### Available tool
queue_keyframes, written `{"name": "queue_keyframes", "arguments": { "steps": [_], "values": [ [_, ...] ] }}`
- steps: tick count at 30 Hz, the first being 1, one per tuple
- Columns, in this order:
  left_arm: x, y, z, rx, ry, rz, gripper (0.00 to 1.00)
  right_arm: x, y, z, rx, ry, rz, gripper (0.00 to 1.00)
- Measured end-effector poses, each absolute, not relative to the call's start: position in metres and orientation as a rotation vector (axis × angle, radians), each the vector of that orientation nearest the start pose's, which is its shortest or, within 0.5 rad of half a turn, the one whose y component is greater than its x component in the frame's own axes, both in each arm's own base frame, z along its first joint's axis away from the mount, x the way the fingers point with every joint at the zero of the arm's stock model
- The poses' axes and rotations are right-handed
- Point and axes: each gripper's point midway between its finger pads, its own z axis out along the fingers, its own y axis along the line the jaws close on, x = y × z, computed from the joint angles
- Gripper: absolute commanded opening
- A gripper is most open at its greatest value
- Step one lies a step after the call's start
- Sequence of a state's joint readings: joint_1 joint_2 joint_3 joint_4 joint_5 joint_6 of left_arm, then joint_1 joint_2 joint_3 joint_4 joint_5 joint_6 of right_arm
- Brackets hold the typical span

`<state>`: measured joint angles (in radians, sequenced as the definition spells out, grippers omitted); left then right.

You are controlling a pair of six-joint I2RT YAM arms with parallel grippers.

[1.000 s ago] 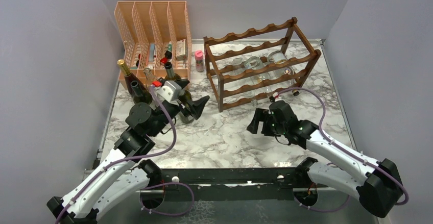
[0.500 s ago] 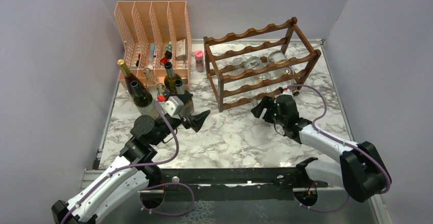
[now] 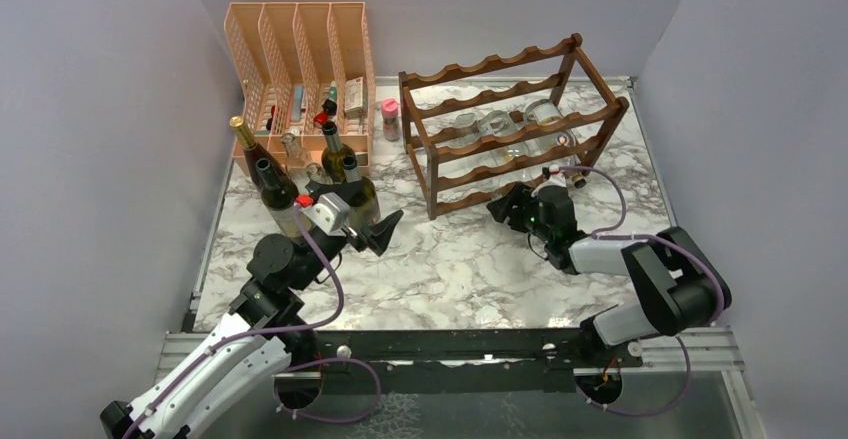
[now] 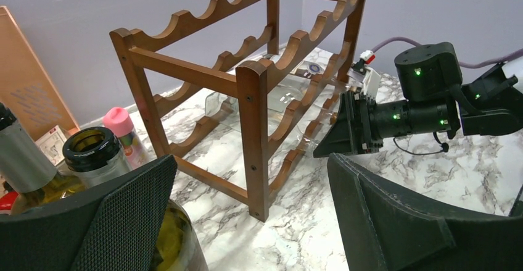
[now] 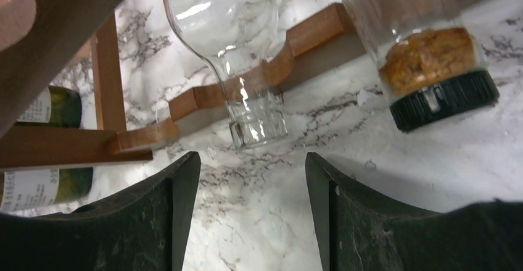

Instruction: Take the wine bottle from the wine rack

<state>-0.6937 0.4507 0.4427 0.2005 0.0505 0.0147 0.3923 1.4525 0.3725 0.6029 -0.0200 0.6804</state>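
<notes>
So the wine rack (image 3: pixel 512 119) sits at the back right of the marble table (image 3: pixel 450 274), and it's got a few clear glass bottles lying in its scalloped rails. The wine bottle (image 5: pixel 250 98) is on the lowest tier, on its side, with its open neck poking out past the front rail towards the near edge of the table.

The right gripper (image 3: pixel 506 206) is low down at the front of the rack, pointing right at that neck. In the right wrist view the fingers (image 5: pixel 179 215) are spread apart and the bottle mouth sits just ahead of the gap between them, touching neither one. Nothing is held. Just to the right there's another bottle in the rack with a black cap (image 5: pixel 444 101) and something orange-brown inside it.

The left gripper (image 3: pixel 385 227) is over on the left side, well away from the rack, jaws wide open and empty too. It hangs right by a cluster of standing dark wine bottles (image 3: pixel 277 194). One of those has an open mouth (image 4: pixel 92 150) showing just by the left finger in the left wrist view.

Behind the standing bottles is a peach mesh file organizer (image 3: pixel 300 54), and a little pink-capped bottle (image 3: pixel 389 114) stands between it and the rack.
</notes>
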Motion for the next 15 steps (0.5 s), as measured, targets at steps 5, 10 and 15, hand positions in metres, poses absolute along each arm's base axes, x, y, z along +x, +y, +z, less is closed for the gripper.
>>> {"name": "queue_keyframes", "arguments": {
  "steps": [5,10,15],
  "values": [
    [0.212,-0.183,0.294,0.520,1.300,-0.584,0.98,0.335,0.172,0.042,0.307,2.062,0.706,0.62],
    [0.213,-0.182,0.294,0.520,1.299,-0.573,0.98,0.351,0.180,0.038,0.326,2.044,0.736,0.60],
    [0.215,-0.180,0.293,0.520,1.300,-0.552,0.97,0.366,0.192,0.039,0.324,2.024,0.779,0.50]
  ]
}}
